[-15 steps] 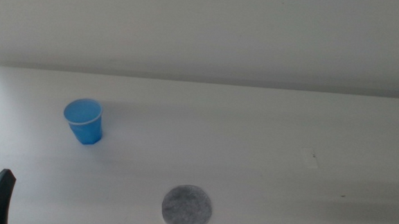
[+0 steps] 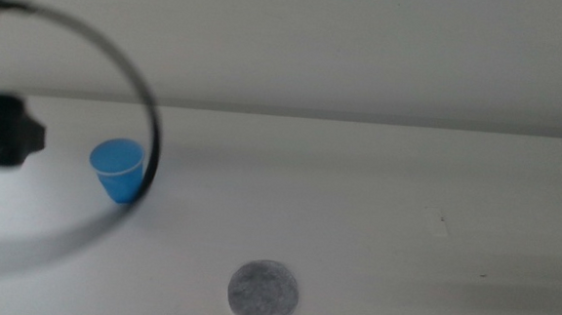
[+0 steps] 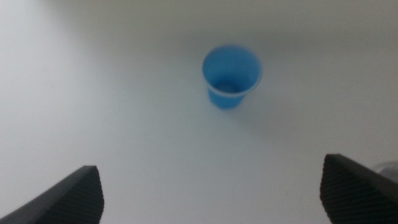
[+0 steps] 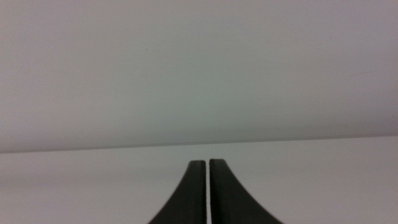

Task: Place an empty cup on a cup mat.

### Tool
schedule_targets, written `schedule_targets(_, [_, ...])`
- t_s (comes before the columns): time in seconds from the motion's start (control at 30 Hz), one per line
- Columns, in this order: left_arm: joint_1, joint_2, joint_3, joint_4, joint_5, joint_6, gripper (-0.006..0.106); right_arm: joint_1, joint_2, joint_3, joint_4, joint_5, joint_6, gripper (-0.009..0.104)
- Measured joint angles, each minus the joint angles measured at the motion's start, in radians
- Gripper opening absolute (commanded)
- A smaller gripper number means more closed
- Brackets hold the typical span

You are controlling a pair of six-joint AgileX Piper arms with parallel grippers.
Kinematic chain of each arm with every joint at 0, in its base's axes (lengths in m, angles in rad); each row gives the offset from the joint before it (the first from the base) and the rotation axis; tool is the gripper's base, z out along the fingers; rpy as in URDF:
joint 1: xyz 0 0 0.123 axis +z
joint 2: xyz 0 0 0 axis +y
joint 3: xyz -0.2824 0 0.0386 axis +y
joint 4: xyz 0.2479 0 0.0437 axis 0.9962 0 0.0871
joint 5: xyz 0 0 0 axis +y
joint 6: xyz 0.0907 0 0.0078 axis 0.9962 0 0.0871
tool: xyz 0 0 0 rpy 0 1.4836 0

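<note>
A: Where is the small bright blue plastic cup (image 2: 117, 169) with the paler rim?

B: Upright on the white table (image 2: 376, 202), toward its left side in the middle view. The flat round speckled grey felt-like cup mat (image 2: 263, 291) lies well apart from it, nearer the camera and to its right, with nothing on it.

A: And the left gripper (image 3: 211, 196)?

B: Its two dark jaws stand wide apart, holding nothing. In the left wrist view the cup (image 3: 231, 76) sits ahead of them, roughly midway between the two, not touching either. It looks empty inside, though that picture is soft.

A: Does the left arm show from above?

B: Only as a blurred dark block (image 2: 4, 131) at the left edge, just left of the cup, with a dark cable (image 2: 139, 85) looping over it and down past the cup's right side. Whether the cable touches the cup, I cannot tell.

A: The right gripper (image 4: 207, 190)?

B: Waiting outside the middle view, jaws pressed together with only a hairline seam, facing bare table and a pale wall (image 4: 199, 68).
</note>
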Motion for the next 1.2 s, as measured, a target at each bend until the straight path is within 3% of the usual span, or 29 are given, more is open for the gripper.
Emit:
schedule_targets(0.23, [0.000, 0.449, -0.377, 0.024, 0.261, 0.054, 0.094, 0.000, 0.000, 0.000, 0.000, 0.000, 0.000, -0.002])
schedule_targets(0.4, [0.000, 0.627, -0.525, 0.040, 0.308, 0.059, 0.094, 0.000, 0.000, 0.000, 0.000, 0.000, 0.000, -0.002])
schedule_targets(1.2, [0.000, 0.977, -0.667, 0.041, 0.235, 0.076, 0.093, 0.000, 0.000, 0.000, 0.000, 0.000, 0.000, -0.002])
